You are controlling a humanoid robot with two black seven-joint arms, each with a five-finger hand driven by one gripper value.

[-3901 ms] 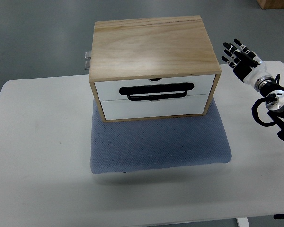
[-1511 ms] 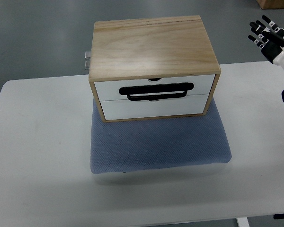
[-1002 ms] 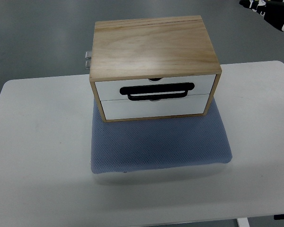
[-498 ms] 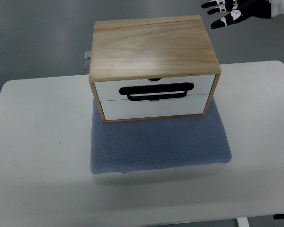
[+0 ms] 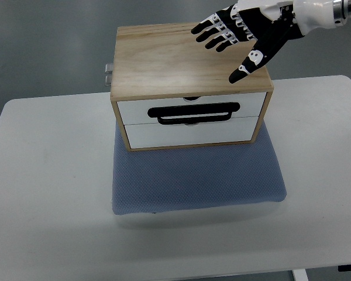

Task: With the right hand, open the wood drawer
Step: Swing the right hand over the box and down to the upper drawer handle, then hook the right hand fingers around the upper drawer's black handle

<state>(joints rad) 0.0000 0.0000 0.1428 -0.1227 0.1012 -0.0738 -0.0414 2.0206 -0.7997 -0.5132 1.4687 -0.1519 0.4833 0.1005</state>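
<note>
Where the white table (image 5: 47,175) holds a blue-grey mat (image 5: 196,181), a wooden drawer box (image 5: 187,58) sits on the mat's far half, its front facing the camera. The box has a pale wood top and wood edging around two white drawer fronts stacked one above the other. Both drawers sit flush with the frame, closed. The upper drawer (image 5: 190,104) carries a flat black loop handle; the lower drawer has none. A small metal fitting (image 5: 107,73) sticks out at the box's back left corner.

Above the right rear part of the box top, the right hand (image 5: 248,29) comes in from the upper right edge on a white forearm. Its black-and-white fingers (image 5: 213,32) are spread wide and extended, pointing left across the wood, with the thumb angled down toward the front right corner of the top. It holds nothing, and whether it touches the wood cannot be told.

Grey floor surrounds the table.
</note>
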